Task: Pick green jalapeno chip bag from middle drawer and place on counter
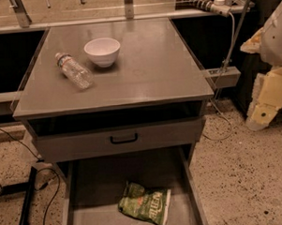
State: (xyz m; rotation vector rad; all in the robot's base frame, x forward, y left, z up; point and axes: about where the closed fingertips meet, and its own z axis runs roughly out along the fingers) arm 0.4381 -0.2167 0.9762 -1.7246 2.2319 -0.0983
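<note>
The broad, flat, glossy grey square counter [149, 76] bears no bag. Below it, the wide grey metal middle drawer [95, 184] stands pulled open. The pale gripper [265, 106] hangs at the right edge, well apart from the drawer; it is wide open. The crinkled glossy green jalapeno chip bag [145, 203] lies flat on the drawer floor, untouched. A clear plastic bottle [74, 70] and a white round bowl [102, 51] occupy the counter's rear left. Assessment: pick and placement both remain.

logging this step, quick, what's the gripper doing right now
gripper: at the right edge beside the counter, wide open; not holding the green jalapeno chip bag, which lies in the middle drawer
</note>
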